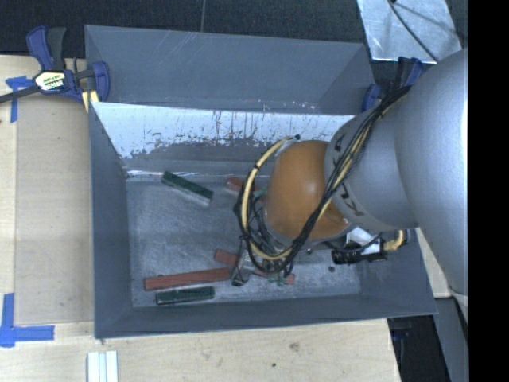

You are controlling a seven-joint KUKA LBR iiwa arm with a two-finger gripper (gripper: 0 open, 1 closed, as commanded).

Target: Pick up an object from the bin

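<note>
Low in grey bin (111, 237), near front wall. Under orange cover (298, 189), cannot tell hand (241, 275) apart or together. Down at end of long red-brown bar (187, 278), beside short red piece (225, 256). Could shove bar off or pinch both.

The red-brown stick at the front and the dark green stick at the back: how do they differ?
The red-brown stick is longer and lies nearly level; the dark green stick is shorter and slants down to the right. Both are slim bars lying flat.
</note>
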